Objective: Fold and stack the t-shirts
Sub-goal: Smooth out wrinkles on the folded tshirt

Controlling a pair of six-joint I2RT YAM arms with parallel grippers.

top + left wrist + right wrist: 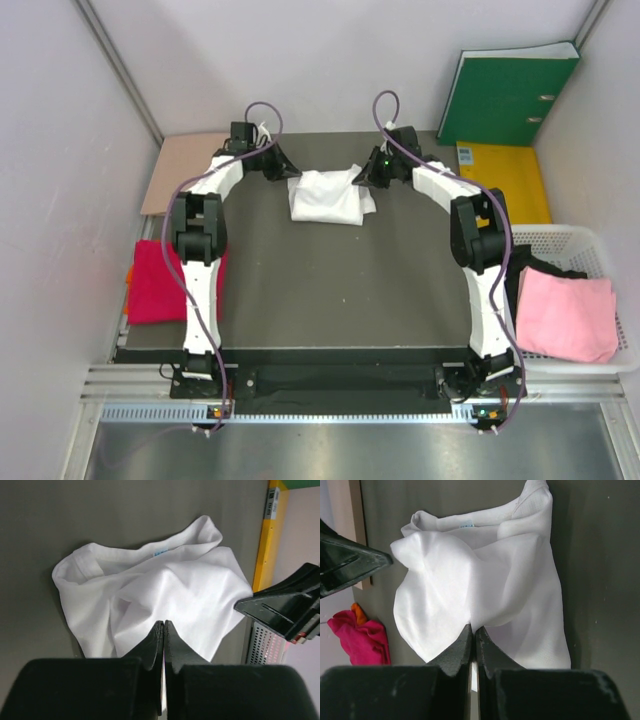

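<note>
The white t-shirt (325, 197) lies bunched at the back middle of the dark table, its blue neck label up (160, 553). My left gripper (288, 170) is at its left edge, shut on a fold of the white cloth (164, 623). My right gripper (362, 178) is at its right edge, shut on a raised fold (473, 627). The crimson red t-shirt (155, 280) lies folded at the table's left edge, partly behind the left arm. The pale pink t-shirt (565, 312) lies folded in a white basket (590, 240) at the right.
A tan cardboard sheet (185, 170) lies at the back left. A green binder (510, 95) leans on the back wall above a yellow folder (505, 180) at the back right. Grey walls close in both sides.
</note>
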